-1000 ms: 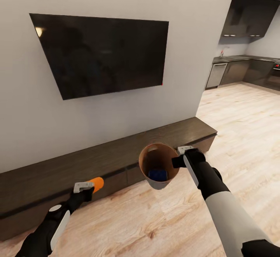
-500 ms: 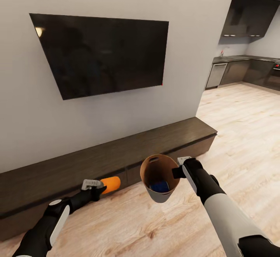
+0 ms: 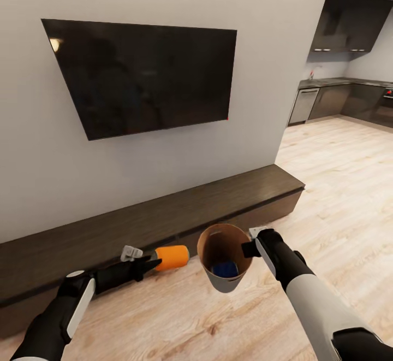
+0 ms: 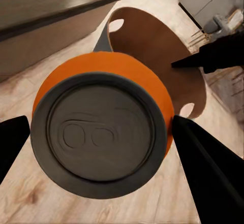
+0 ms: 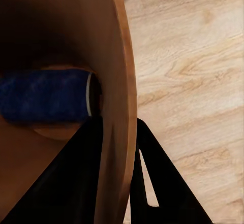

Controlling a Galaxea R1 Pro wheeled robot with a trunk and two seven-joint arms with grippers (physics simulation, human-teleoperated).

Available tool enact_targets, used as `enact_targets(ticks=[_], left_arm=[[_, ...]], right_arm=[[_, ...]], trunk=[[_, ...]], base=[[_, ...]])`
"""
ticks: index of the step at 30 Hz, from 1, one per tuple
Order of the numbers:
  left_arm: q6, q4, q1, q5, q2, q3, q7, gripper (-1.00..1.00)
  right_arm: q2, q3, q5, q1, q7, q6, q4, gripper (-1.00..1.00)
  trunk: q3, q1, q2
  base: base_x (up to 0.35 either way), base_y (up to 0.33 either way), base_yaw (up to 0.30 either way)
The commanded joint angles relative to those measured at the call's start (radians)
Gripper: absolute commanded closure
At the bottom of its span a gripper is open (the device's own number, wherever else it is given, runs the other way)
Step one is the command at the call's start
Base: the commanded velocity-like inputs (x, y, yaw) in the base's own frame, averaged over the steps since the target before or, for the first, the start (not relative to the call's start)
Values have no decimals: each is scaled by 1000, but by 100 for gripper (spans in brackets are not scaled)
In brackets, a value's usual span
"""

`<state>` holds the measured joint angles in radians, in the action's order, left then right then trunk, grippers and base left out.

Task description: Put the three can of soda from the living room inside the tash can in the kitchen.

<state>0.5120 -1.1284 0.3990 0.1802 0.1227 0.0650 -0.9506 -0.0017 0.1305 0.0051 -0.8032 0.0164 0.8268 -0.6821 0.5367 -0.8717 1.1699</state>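
Cabinet (image 3: 164, 216) of dark wood runs low along the wall under a black TV (image 3: 142, 80), and the robot stands in front of it on the plank floor (image 3: 338, 186). At the left, the left gripper (image 3: 148, 261) holds an orange can (image 3: 172, 256) by its sides, lying level with its far end towards the bin; in the left wrist view the two dark fingers (image 4: 203, 158) press on opposite sides of the can, and its grey top faces the camera. The can looks light and stiff, with a smooth round wall that may slip or turn between thin fingers, so a grip across the middle of the body seems the safest; a hard squeeze could dent it if it is empty. Just beside it to the right, the bin (image 3: 224, 257) hangs in the air, apart from the can, its mouth open upward and tilted a little. A blue can (image 3: 224, 268) lies on its side at the bottom. The right gripper (image 3: 250, 247) is closed on the bin's rim, one finger inside the wall and one outside, as the right wrist view shows. The bin seems a thin, light shell, and held by one edge it can swing, so the can should probably go in gently. Far to the right, the kitchen (image 3: 349, 93) with dark cabinets is well apart.
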Motion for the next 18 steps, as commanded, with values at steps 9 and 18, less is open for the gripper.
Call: enact_targets(ticks=[9, 18], left_arm=[[76, -72, 0, -1, 0, 28, -108, 100], [81, -93, 0, 28, 0, 30, -114, 100]], right_arm=[[3, 2, -11, -1, 4, -97, 114, 100], [3, 1, -11, -1, 4, -125, 160, 100]], trunk=[[0, 0, 0], [0, 0, 0]], base=[[0, 0, 0], [0, 0, 0]])
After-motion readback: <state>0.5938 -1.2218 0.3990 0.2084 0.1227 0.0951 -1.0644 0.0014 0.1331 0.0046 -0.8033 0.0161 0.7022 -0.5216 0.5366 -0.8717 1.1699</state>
